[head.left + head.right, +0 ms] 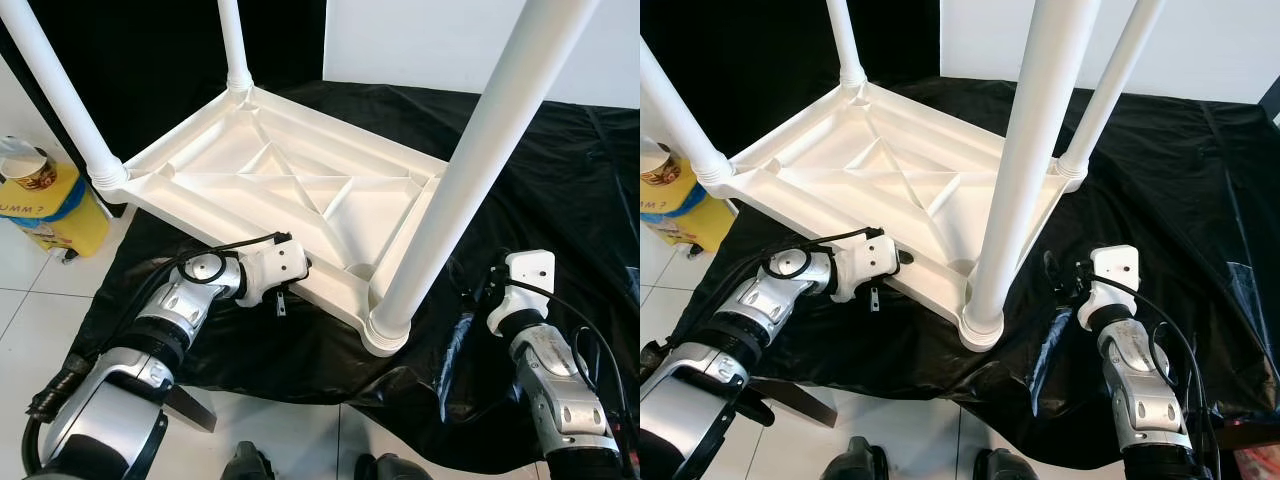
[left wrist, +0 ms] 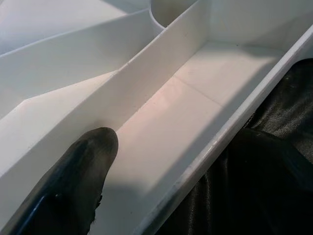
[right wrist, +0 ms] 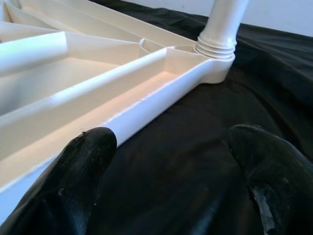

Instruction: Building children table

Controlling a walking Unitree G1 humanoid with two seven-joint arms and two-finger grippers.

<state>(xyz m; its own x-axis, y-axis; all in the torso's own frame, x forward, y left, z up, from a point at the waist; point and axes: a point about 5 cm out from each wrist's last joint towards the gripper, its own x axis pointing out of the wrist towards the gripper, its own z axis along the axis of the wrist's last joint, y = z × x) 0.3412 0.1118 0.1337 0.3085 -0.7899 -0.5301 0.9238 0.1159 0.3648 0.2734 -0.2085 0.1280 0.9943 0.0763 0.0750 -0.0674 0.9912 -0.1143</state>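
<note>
A white plastic children's table (image 1: 300,190) lies upside down on a black sheet (image 1: 560,180). Its ribbed underside faces up. White round legs stand screwed into its corners: the near one (image 1: 470,170), the left one (image 1: 60,90), the far one (image 1: 232,40), and one at the right (image 1: 1110,85). My left gripper (image 2: 186,147) is open astride the table's near rim, with one finger (image 2: 78,181) inside the channel and the other outside over the sheet. My right gripper (image 3: 171,142) is open low over the sheet by the table's right side, one finger (image 3: 78,176) close to the rim.
A yellow container (image 1: 50,205) with a paper cup on it stands on the white tile floor (image 1: 30,310) to the left. The sheet spreads far to the right. My feet (image 1: 250,465) are at the sheet's near edge.
</note>
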